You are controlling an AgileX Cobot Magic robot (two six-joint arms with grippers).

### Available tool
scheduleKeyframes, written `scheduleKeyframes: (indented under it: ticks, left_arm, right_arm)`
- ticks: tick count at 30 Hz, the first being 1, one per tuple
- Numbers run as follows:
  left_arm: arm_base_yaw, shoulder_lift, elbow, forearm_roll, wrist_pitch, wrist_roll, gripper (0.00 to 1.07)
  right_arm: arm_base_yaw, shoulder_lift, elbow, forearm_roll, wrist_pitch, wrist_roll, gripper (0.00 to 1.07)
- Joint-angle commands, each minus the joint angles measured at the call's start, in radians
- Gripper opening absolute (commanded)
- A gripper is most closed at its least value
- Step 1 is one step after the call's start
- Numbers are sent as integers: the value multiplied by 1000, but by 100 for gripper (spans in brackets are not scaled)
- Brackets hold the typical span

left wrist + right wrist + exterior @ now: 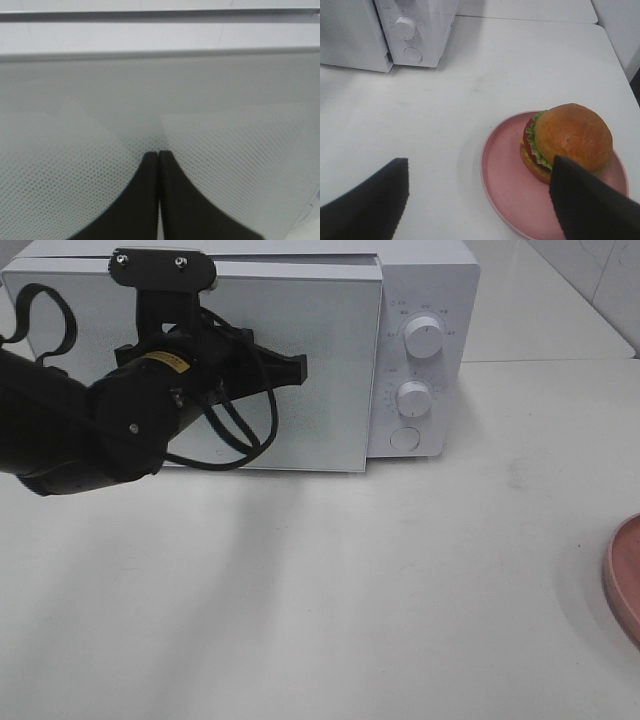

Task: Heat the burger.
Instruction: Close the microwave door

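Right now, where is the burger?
The burger sits on the pink plate on the white table, seen in the right wrist view just beyond the open right gripper; in the exterior high view only the plate's edge shows at far right.

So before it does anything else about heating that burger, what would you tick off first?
1. Microwave door open for loading: not ok, it looks closed.
2. Left hand shut, at the door front: ok; whether it touches, cannot tell.
3. Right hand open, holding nothing: ok.
4. Burger whole and sitting on the pink plate: ok.
5. Table between plate and microwave free of clutter: ok in what shows.
6. Inside of the microwave empty: cannot tell, the door hides it.
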Motion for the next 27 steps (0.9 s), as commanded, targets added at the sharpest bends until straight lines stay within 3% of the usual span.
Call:
scheduleKeyframes:
  ticks: [1, 9, 14, 19, 24, 26, 27]
  left_arm:
    - [-4, 36, -85, -78, 19, 88, 0]
    - [9, 95, -198, -162, 73, 132, 0]
    - [46, 108, -257, -150, 151, 140, 0]
    - [44, 93, -259, -137, 179, 175, 0]
    - [10, 26, -229, -144, 337, 218, 0]
    - [-15, -10, -186, -143, 374, 219, 11]
    - [-15, -10, -186, -143, 374, 219, 11]
  right_arm:
    - [-3, -28, 2, 1, -12, 2, 75]
    - [-3, -28, 2, 1, -12, 2, 75]
    - [-3, -28, 2, 1, -12, 2, 75]
    - [-3, -28, 2, 1, -12, 2, 75]
    - [-3, -28, 2, 1, -12, 2, 75]
    - [-3, -28, 2, 1, -12, 1, 75]
    - [-3, -28, 2, 1, -12, 1, 75]
